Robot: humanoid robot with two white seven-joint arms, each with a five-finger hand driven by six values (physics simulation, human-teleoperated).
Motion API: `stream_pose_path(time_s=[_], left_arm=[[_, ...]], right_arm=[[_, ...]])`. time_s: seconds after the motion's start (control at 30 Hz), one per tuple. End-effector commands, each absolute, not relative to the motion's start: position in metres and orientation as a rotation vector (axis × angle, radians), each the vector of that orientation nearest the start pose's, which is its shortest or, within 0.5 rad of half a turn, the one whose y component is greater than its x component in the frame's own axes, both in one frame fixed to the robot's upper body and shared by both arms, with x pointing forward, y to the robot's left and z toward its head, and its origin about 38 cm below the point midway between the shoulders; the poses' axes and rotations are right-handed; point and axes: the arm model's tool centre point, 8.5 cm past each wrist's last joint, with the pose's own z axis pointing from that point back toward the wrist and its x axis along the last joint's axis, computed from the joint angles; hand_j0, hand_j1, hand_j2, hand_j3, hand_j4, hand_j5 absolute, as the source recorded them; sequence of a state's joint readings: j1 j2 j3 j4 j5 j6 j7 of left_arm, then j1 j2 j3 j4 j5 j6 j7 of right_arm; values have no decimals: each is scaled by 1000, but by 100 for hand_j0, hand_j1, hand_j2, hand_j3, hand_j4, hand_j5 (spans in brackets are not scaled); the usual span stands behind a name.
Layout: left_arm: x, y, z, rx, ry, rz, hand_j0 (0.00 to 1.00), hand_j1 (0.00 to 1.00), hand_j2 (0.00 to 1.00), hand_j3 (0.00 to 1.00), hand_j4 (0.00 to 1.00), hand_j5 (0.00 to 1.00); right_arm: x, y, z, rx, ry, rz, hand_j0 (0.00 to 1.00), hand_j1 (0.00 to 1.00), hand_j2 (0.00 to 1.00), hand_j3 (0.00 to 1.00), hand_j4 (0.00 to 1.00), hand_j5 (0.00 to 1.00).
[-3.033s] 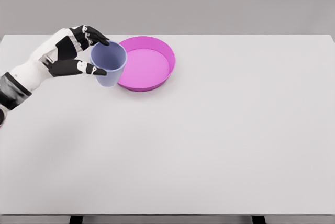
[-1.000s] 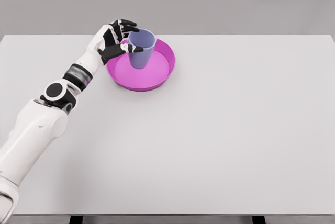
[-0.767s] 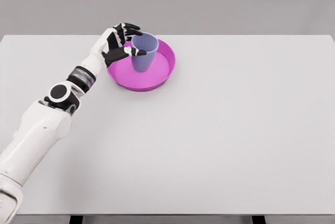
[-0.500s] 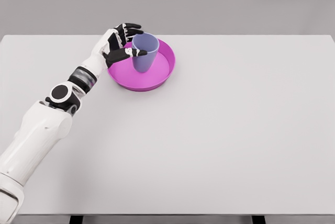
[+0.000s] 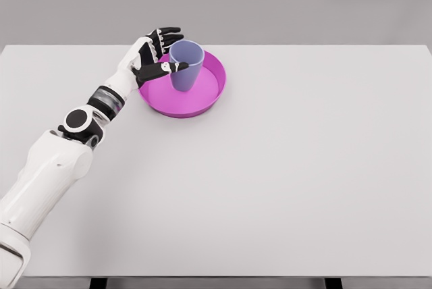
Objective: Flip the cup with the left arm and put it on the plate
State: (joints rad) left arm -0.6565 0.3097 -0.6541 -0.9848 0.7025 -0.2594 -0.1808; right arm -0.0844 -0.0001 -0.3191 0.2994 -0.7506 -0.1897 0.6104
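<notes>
Left hand (image 5: 156,55) at the far-left rim of the plate, fingers spread and loosened around the cup; thumb stretched in front of the wall, the other fingers behind the rim. Contact, if any, looks light; grip reads as let go.

Just right of the hand: lavender cup (image 5: 186,65), upright, mouth up, standing inside the magenta plate (image 5: 205,94) near its middle. Beyond that, bare white tabletop (image 5: 304,167).

Handling, by my guess: thin, stiff plastic, light, smooth-walled, easy to tip. Best taken around the upper wall, thumb opposite fingers.

Against three seconds ago: the cup was held tilted left of the plate, off it. Half a second ago the fingers sat closer; now they have opened.
</notes>
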Motion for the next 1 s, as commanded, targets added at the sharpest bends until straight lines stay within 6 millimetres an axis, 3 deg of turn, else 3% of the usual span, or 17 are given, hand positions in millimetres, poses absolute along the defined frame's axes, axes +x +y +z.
stream_pose_path(time_s=[0.0, 0.5, 0.73, 0.87, 0.9, 0.97], left_arm=[[513, 209, 127, -405, -1633, -369, 75, 75, 75, 75, 75, 75], [513, 213, 129, -395, -1635, -374, 100, 100, 100, 100, 100, 100], [515, 225, 134, -371, -1645, -372, 100, 100, 100, 100, 100, 100], [517, 237, 153, -355, -1684, -400, 100, 100, 100, 100, 100, 100], [513, 239, 170, -371, -1722, -437, 100, 100, 100, 100, 100, 100], [492, 269, 206, -393, -1774, -547, 100, 100, 100, 100, 100, 100]], right_arm=[[8, -229, -243, 352, -306, -1013, 100, 100, 100, 100, 100, 100], [8, -229, -243, 352, -306, -1013, 100, 100, 100, 100, 100, 100], [8, -229, -243, 352, -306, -1013, 100, 100, 100, 100, 100, 100], [8, -229, -243, 352, -306, -1013, 100, 100, 100, 100, 100, 100], [8, -229, -243, 352, -306, -1013, 100, 100, 100, 100, 100, 100], [8, -229, -243, 352, -306, -1013, 100, 100, 100, 100, 100, 100]])
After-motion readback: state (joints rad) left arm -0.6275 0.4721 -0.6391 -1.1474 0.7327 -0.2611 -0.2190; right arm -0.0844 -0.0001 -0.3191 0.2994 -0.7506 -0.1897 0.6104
